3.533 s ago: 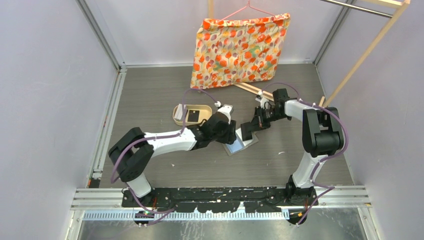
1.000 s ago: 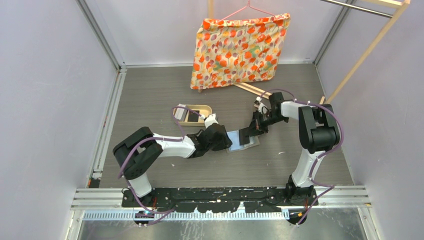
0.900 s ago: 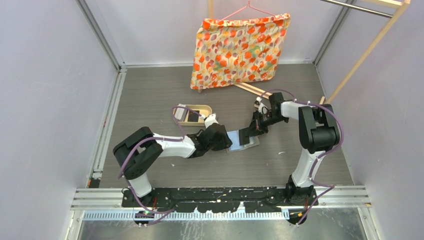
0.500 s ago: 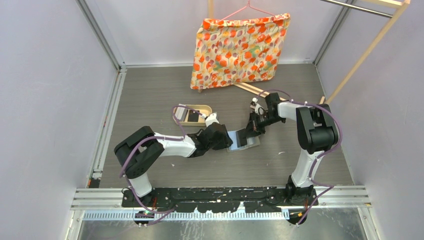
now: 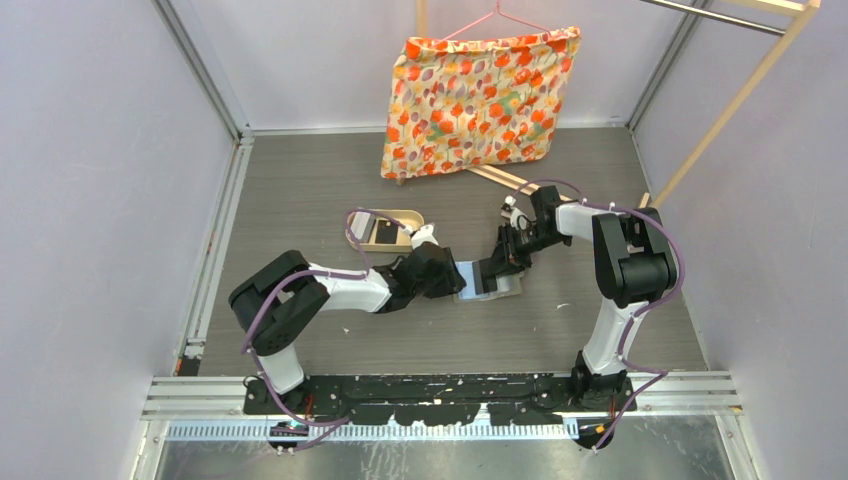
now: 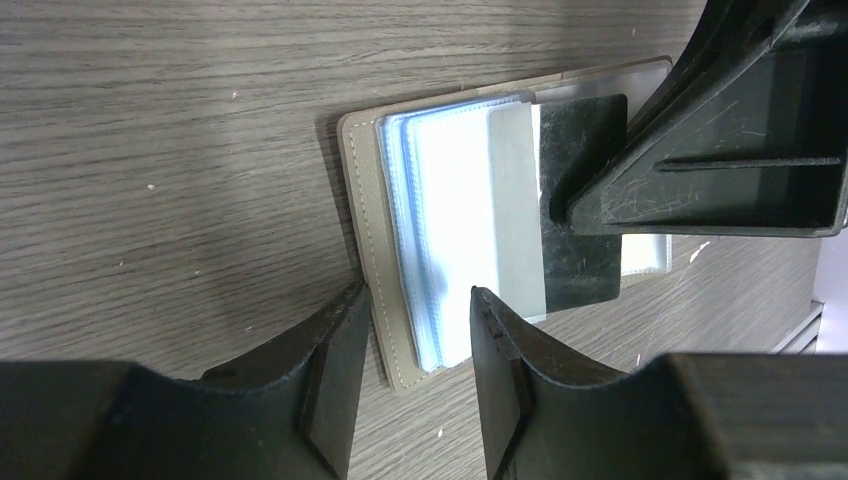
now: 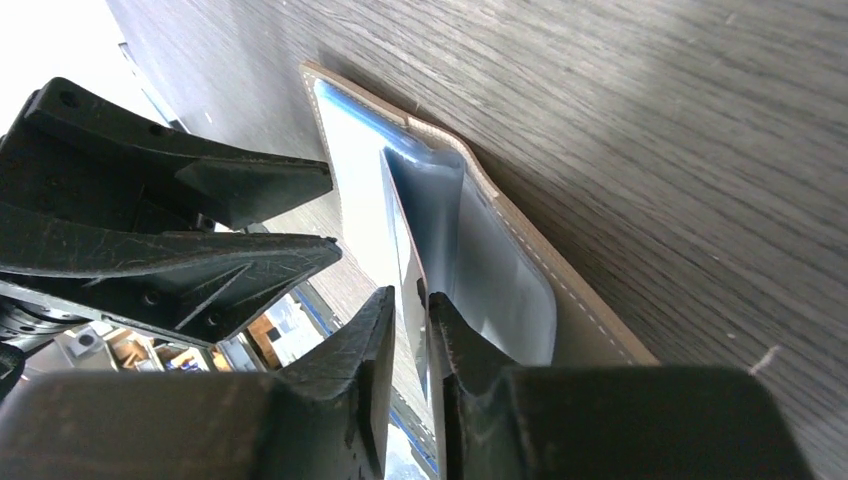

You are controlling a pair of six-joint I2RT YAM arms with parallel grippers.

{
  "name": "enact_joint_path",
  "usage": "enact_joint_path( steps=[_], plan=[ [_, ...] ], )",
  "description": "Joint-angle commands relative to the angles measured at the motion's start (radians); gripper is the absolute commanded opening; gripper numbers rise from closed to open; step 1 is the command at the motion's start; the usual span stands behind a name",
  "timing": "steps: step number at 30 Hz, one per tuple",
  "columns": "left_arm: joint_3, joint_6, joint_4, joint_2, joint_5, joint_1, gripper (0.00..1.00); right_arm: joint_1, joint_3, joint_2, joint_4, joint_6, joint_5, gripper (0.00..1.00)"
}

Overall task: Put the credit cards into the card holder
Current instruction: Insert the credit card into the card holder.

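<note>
**Grip slackened: insertion nearly done**

Thin black plastic card [image 6: 585, 150] sat part-way in the flat beige folding card holder [image 6: 360, 200] on the table — right gripper [image 7: 410, 300] had just slackened (jaws a crack apart); left gripper [image 6: 415, 310], unclenched, straddled the holder's edge.

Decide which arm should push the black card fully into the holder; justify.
Right. The right gripper brackets the black card at the pocket mouth; the left gripper straddles the edge of the card holder, likely steadying it.
</note>
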Motion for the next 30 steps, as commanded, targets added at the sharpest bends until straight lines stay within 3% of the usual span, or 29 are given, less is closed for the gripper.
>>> enact_joint_path(
  steps=[1,10,15,23,30],
  plan=[
    [-0.046,0.071,-0.057,0.003,0.026,0.008,0.44,0.004,0.044,-0.01,-0.041,-0.04,0.027,0.26],
    [-0.049,0.213,-0.162,-0.2,0.028,0.008,0.46,0.02,0.061,-0.037,-0.067,-0.074,0.068,0.38],
    [-0.096,0.193,-0.072,-0.29,0.12,0.005,0.47,0.037,0.074,-0.034,-0.08,-0.088,0.101,0.39],
    [-0.149,0.074,0.231,-0.203,0.23,-0.036,0.47,0.086,0.099,-0.053,-0.117,-0.136,0.204,0.43],
    [-0.072,0.099,0.166,-0.126,0.179,-0.036,0.46,0.113,0.119,-0.057,-0.147,-0.174,0.25,0.45]
  ],
)
